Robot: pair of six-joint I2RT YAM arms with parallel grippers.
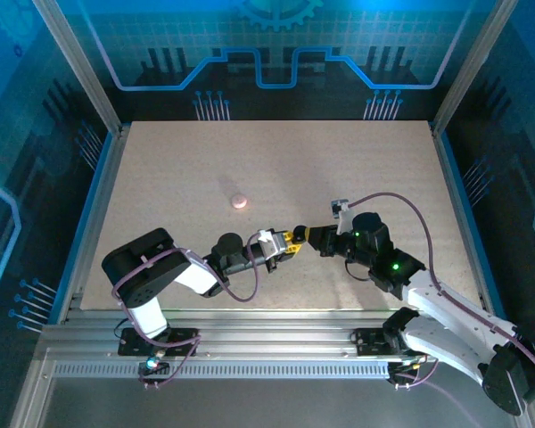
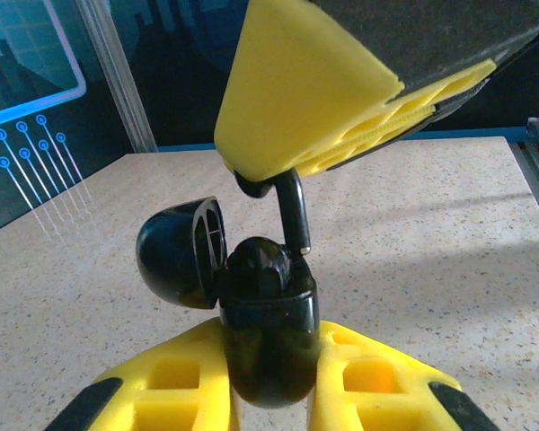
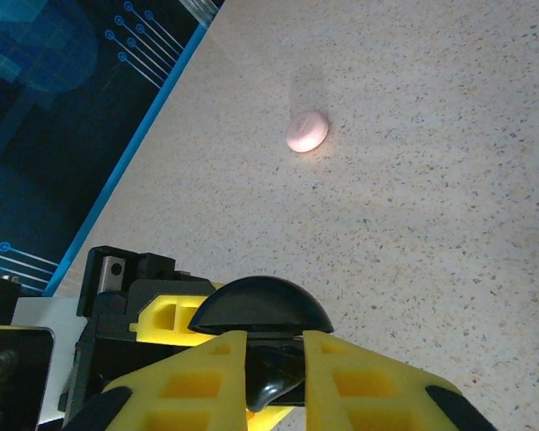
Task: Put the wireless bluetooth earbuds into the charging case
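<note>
A: State of the left gripper (image 2: 269, 364)?
B: Clamped on the glossy black rounded plastic charging case (image 2: 269, 332), with lid (image 2: 175, 251) hinged open toward nine o'clock.
A: And the right gripper (image 3: 274, 355)?
B: Pinched on a small black plastic earbud (image 2: 292, 211) by its head, stem seemingly at the case's mouth, not yet seated.
A: Left to do?
B: Pressing home, probably. Pale pink round puck (image 1: 239, 201) lying untouched at ten o'clock from the grippers.

I saw a speckled beige table (image 1: 276, 178); dark walls (image 1: 276, 45) with blue circuit lines stood behind and beside it, a metal rail (image 1: 267, 343) along its near edge.
</note>
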